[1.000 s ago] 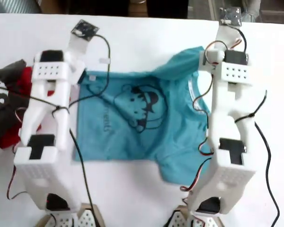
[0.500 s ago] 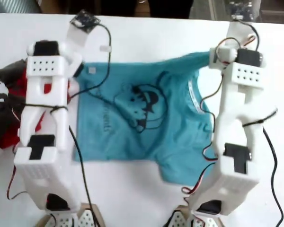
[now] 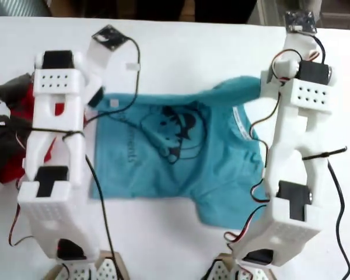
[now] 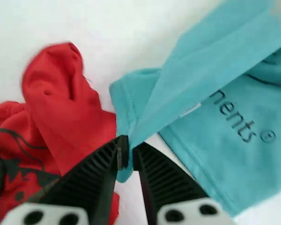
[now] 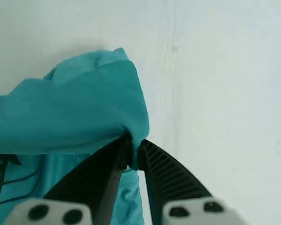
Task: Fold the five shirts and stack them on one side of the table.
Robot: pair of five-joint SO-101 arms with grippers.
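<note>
Your left gripper is clenched on the teal shirt's edge, next to the red shirt; your right gripper grips its bunched corner; the shirt lies spread on the table between both arms

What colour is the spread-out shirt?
The shirt is teal with a dark cartoon print, clearest in the high view.

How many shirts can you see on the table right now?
3: a teal shirt spread in the middle, a red shirt crumpled at the left, and a dark shirt bunched against it. More may be hidden in that pile.
</note>
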